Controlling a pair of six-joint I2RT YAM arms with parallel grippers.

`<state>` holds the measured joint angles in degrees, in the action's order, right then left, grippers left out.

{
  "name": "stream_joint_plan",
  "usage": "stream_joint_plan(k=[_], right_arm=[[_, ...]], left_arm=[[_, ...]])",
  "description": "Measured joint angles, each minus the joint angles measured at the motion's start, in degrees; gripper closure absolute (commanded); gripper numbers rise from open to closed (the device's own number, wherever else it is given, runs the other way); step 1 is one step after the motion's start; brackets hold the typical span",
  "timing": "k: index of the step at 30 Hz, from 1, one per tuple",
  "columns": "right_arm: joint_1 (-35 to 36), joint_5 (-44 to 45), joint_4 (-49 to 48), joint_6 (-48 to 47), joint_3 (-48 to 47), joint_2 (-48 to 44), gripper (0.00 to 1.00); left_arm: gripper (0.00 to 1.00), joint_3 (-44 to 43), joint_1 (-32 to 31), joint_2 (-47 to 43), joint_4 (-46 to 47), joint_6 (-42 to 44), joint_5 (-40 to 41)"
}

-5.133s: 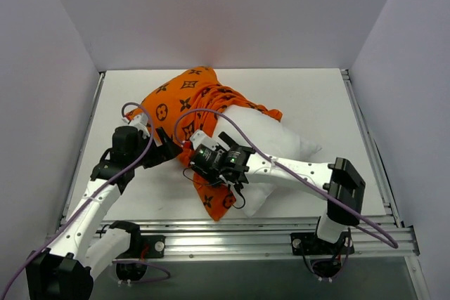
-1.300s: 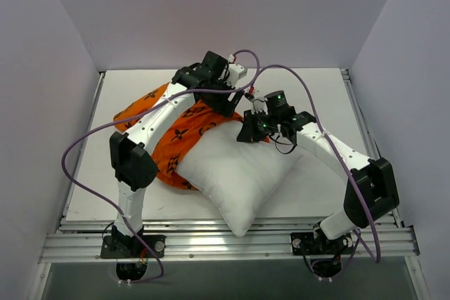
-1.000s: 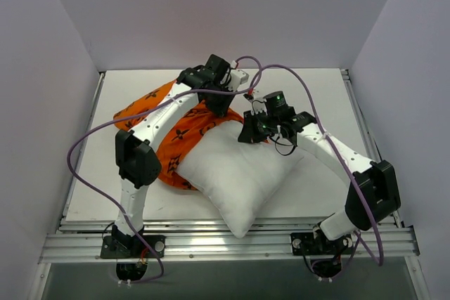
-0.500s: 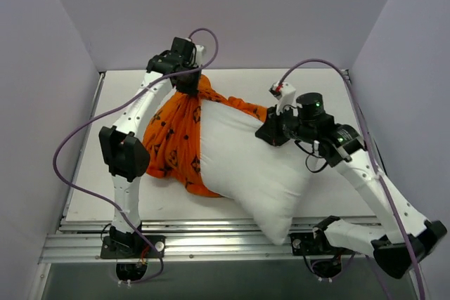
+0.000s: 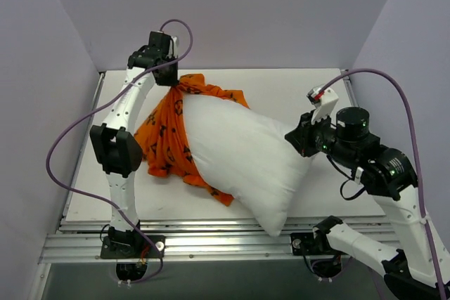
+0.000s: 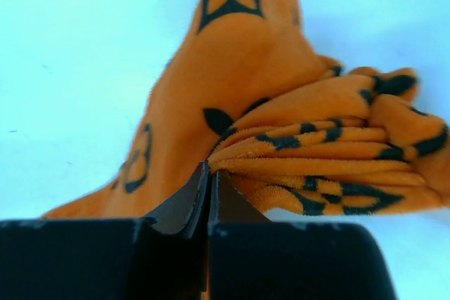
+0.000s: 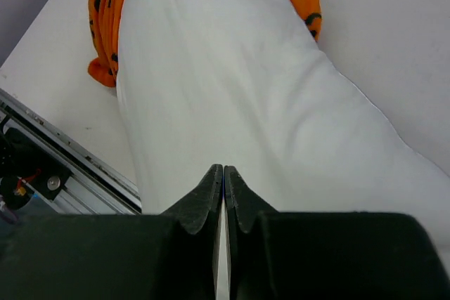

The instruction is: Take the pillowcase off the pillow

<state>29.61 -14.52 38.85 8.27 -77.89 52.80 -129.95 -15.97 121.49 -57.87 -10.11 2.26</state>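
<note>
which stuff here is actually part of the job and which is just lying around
Part of the job: pillowcase, pillow, left gripper pinching the pillowcase, right gripper pinching the pillow's corner.
Just there: table, metal rail at the near edge, purple cables.

Bright even light, soft shadows; left wrist view bluish.

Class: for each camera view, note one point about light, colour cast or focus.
Top external: soft, even light, hardly any shadow around the pillow. Left wrist: a bluish cast over the white table; the pillowcase pile is sharp, the body of the left gripper blurred. Right wrist: the body of the right gripper is a dark featureless block; the pillow is gently shaded.
</note>
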Motion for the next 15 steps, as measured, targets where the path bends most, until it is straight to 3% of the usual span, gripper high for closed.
stream_joint_plan(k=[2,4,5,6,8,9,12,13,14,15], right_arm=[[0.0,2.7,0.0,0.9,0.1,-1.7,1.0],[0.0,4.2,-0.5,1.7,0.3,-2.5,1.0],[0.0,4.7,-1.5,2.0,1.0,-2.6,1.0],[0.0,5.1,-2.4,2.3,2.0,-2.1,1.0],[0.0,5.4,-4.3,2.8,4.3,0.7,1.0],[0.0,5.5,-5.0,3.1,5.3,2.8,0.95],[0.5,5.6,-7.7,3.3,7.7,9.5,0.69],[0.9,5.6,-8.5,3.1,8.1,11.4,0.53],[1.9,5.6,-9.1,2.9,8.3,13.2,0.45],[3.1,5.6,-10.0,2.3,8.3,14.2,0.36]], left_arm=[[0.95,0.8,2.0,0.5,2.4,-0.1,1.4],[0.86,3.0,4.2,0.5,5.3,-0.4,2.0],[0.67,5.2,5.0,0.0,7.6,-0.8,1.9],[0.57,7.6,5.6,-0.6,9.6,-1.0,1.9],[0.48,11.4,5.5,-1.6,11.7,-1.7,1.2],[0.35,12.7,4.9,-2.2,12.3,-2.1,0.8],[0.09,17.2,2.8,-5.7,15.2,-3.1,-1.1],[0.05,18.8,2.2,-7.5,16.1,-3.4,-1.8],[0.02,20.3,1.6,-9.6,17.0,-3.9,-2.5],[0.06,21.9,1.2,-12.2,17.8,-4.5,-3.0]])
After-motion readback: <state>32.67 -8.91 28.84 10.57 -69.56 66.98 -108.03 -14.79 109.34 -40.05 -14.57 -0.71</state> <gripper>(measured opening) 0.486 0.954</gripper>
